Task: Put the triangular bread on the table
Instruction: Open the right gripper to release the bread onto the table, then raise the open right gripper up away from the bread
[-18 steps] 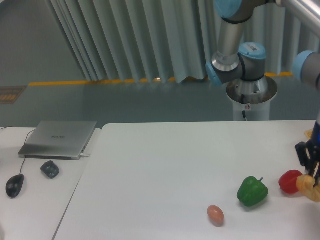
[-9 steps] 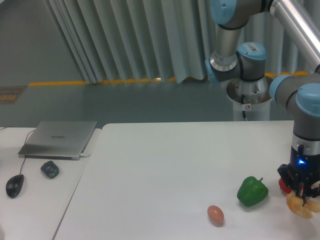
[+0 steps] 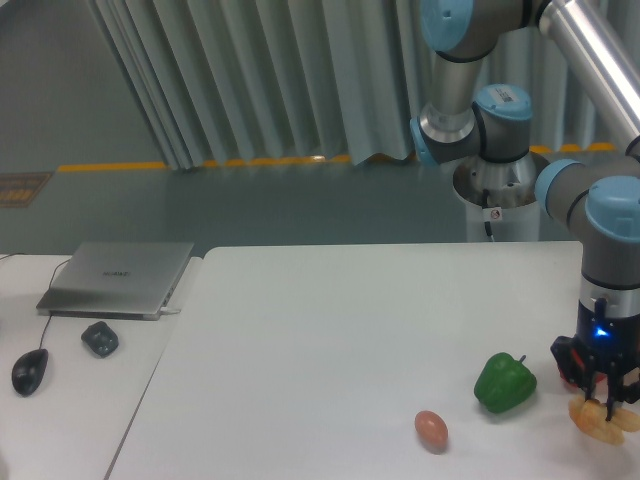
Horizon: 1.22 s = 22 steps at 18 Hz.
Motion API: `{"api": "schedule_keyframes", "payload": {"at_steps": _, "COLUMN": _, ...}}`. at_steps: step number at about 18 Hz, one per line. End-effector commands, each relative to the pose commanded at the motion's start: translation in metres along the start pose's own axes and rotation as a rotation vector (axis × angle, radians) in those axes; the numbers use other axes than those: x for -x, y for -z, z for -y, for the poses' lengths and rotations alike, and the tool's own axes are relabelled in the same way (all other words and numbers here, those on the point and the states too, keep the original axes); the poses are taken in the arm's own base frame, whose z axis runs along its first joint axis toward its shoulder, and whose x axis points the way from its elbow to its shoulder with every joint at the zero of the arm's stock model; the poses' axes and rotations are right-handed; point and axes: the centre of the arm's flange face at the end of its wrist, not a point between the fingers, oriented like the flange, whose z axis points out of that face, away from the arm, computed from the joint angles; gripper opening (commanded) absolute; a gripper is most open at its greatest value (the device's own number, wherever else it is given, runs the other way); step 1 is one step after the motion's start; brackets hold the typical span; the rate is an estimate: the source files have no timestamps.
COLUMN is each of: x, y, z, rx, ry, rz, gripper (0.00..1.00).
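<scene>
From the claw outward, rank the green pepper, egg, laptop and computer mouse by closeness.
Measured from the claw:
1. Green pepper, just beside it, image-left.
2. Egg, further left near the table's front edge.
3. Laptop, on the side desk.
4. Computer mouse, far left.

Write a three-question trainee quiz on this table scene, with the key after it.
1. True or false: the gripper holds the triangular bread.
2. Which item lies nearest the green pepper on its left in the picture? A) the egg B) the laptop C) the mouse
3. Fill in: the laptop sits on the smaller desk with its lid ____.

Key:
1. True; the fingers close on its top, well above the table.
2. A.
3. Closed.
</scene>
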Motion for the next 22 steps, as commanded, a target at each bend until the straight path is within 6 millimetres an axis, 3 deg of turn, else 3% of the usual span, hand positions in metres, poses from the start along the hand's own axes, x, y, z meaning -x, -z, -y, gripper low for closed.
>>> {"api": "schedule_keyframes", "payload": {"at_steps": 10, "x": -0.004, "y": -0.001, "z": 0.001, "rx": 0.002, "ry": -0.02, "rz": 0.005, "gripper": 1.0}}
{"api": "schedule_keyframes", "payload": {"at_steps": 17, "x": -0.003, "y": -0.004, "z": -0.016, "rx": 0.118, "ry": -0.203, "rz": 0.062, "gripper": 1.0}}
{"api": "schedule_keyframes", "payload": {"at_steps": 22, "x": -0.004, "y": 0.025, "z": -0.025, "rx": 0.136, "ry": -0.409, "rz": 0.038, "gripper": 1.0}}
